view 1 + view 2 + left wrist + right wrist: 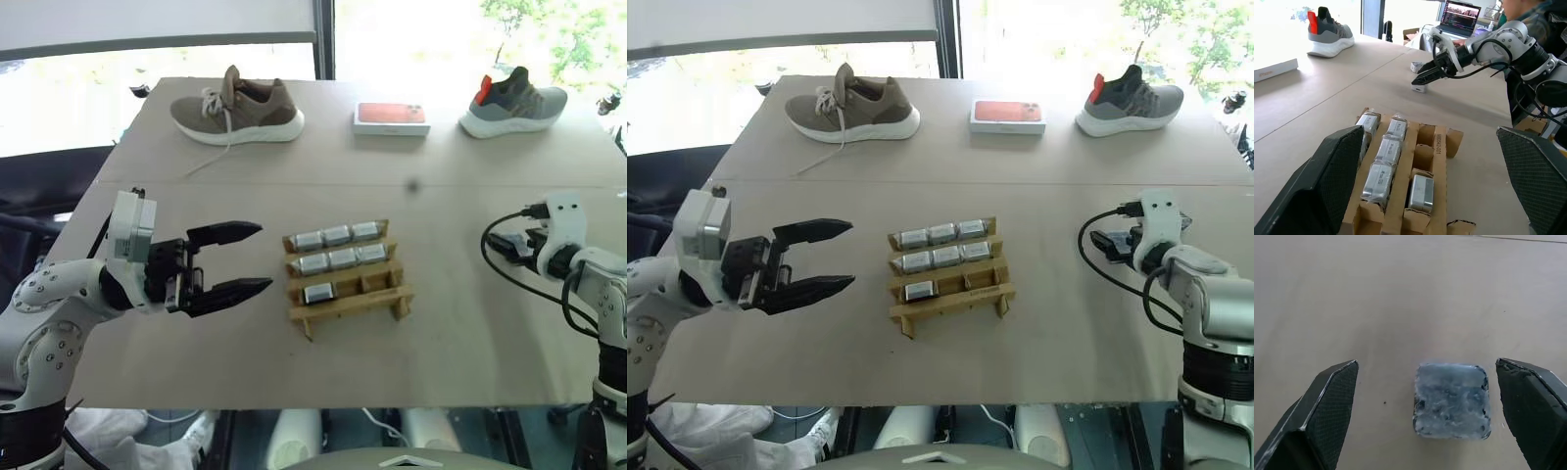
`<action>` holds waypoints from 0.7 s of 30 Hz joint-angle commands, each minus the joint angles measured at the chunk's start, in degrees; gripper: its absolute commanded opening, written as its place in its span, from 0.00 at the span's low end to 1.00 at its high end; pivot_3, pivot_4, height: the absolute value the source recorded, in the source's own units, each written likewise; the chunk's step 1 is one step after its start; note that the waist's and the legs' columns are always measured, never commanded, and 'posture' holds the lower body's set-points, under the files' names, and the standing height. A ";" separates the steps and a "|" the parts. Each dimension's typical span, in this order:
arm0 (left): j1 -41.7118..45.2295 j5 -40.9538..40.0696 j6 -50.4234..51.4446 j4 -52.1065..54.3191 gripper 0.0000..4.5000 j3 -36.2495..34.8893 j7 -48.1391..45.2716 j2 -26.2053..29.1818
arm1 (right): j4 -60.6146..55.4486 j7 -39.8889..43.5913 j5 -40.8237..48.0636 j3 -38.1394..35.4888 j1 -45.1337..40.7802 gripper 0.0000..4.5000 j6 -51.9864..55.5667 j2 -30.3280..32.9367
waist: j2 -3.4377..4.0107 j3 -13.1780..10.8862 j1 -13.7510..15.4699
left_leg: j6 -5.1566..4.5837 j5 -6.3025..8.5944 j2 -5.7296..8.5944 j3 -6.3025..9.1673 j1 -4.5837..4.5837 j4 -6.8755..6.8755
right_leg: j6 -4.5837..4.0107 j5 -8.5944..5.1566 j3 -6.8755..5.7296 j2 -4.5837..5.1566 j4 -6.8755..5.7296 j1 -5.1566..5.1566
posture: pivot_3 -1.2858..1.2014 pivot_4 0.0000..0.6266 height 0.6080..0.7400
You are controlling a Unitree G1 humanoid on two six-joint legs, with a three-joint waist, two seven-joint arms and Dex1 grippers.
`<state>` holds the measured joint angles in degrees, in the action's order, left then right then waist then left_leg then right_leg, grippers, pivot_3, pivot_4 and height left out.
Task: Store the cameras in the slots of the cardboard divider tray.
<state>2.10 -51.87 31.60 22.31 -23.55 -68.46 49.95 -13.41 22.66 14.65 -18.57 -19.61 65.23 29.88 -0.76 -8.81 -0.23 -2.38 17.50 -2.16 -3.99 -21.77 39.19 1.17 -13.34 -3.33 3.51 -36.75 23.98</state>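
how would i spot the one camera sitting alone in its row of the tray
Find the cardboard divider tray in the middle of the table, nearer the robot than the two shoes. Its two farther rows each hold three silver cameras. The lone camera sits in the nearest row, in the slot at the robot's left end, with empty slots beside it.

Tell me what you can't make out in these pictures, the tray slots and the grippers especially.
- Right gripper: in the head views its fingers are hidden behind its own wrist and cables.
- Camera on the table: markings blurred in the right wrist view.
- Cardboard divider tray: insides of its two unfilled front slots too small to read in the head views.
- Second loose camera: partly hidden behind the right gripper in the left wrist view.
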 commanded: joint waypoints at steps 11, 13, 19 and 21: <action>-0.82 -1.12 -0.06 2.39 1.00 -1.25 1.45 -0.51 | 2.82 -2.38 0.72 -1.29 1.08 0.82 -1.66 0.61 | 0.01 0.00 -0.37 | 0.01 -0.01 -0.06 -0.01 0.03 -0.01 | 0.00 0.00 0.08 -0.06 -0.07 0.03 | 0.52 0.24 1.00; -0.93 -0.63 -0.13 2.59 1.00 -0.93 1.75 -0.48 | 2.70 -2.44 0.89 -1.12 1.42 0.61 -1.85 0.70 | 0.01 0.00 -0.36 | 0.01 0.00 -0.06 -0.01 0.03 -0.01 | 0.00 0.00 0.08 -0.06 -0.06 0.03 | 0.52 0.24 1.00; 2.04 -8.09 9.01 4.85 1.00 -0.46 13.93 -0.96 | -4.11 2.84 -1.14 4.63 5.48 0.42 -14.12 5.37 | 0.00 -0.01 0.11 | 0.01 0.00 -0.05 0.01 0.02 -0.01 | 0.01 0.00 0.08 -0.04 -0.06 0.02 | 0.52 0.24 1.00; 5.69 -18.10 19.37 4.40 1.00 1.16 25.25 2.46 | -12.13 10.24 -4.41 11.11 7.60 0.42 -27.36 11.77 | 0.05 -0.04 0.14 | 0.00 0.00 -0.04 0.09 -0.01 0.01 | 0.03 0.00 0.06 -0.01 -0.05 0.02 | 0.52 0.24 1.00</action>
<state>5.06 -60.45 43.21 25.44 -23.37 -51.29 49.20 -16.57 27.51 12.41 -10.60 -11.12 48.66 37.82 -0.71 -8.85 -0.09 -2.38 17.50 -2.21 -3.92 -21.77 39.19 1.21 -13.35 -3.25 3.51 -36.80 24.01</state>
